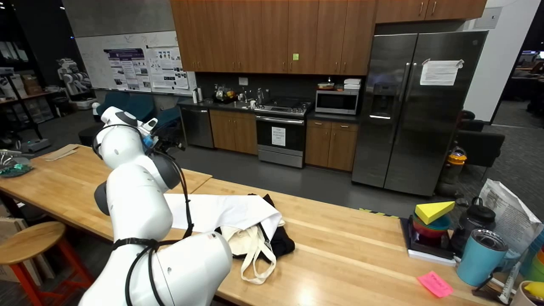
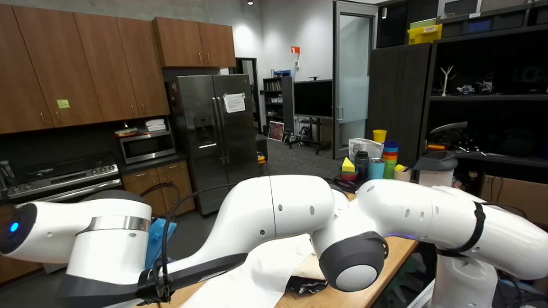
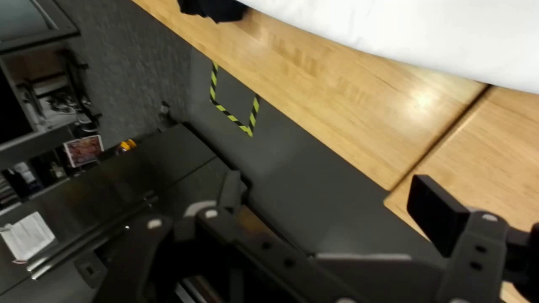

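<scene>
End effector (image 3: 332,202): spread, holding nothing. White cloth (image 3: 421,38): nearest item, apart, toward top right of wrist view; long axis apparently along surface (image 3: 337,92).

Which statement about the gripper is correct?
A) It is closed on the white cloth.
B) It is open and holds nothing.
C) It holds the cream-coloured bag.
B: in the wrist view, the gripper has its fingers wide apart with nothing between them, and the white cloth lies on the table, away from them.
</scene>
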{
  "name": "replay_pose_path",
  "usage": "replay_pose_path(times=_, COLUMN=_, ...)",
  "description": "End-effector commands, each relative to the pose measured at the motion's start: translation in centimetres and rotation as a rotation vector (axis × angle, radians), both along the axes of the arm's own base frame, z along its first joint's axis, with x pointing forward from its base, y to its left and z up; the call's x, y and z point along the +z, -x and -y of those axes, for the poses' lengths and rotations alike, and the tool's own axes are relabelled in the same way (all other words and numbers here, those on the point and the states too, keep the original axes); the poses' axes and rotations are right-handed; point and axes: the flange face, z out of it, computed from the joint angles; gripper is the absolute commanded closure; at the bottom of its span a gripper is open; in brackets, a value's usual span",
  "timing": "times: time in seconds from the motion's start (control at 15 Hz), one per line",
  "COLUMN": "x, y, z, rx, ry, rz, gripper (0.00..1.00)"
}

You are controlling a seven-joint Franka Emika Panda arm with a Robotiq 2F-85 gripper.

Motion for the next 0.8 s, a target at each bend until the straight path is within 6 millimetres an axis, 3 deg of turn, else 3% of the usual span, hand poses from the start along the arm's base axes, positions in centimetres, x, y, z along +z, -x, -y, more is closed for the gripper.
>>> replay_pose_path(times=0.0, x=-1.9, y=-2.1, z=-0.3, rx=0.112, ry=-0.092, rz=-0.132, gripper=0.00)
replay_pose_path(times=0.33, x=-4.6, y=-4.0, z=1.2, rx=0.152, ry=-0.109, rz=-0.323, gripper=0.00)
replay_pose_path(times=0.73, x=-5.7, y=-4.7, z=2.9, rx=0.103, ry=-0.064, rz=-0.407, gripper=0.00)
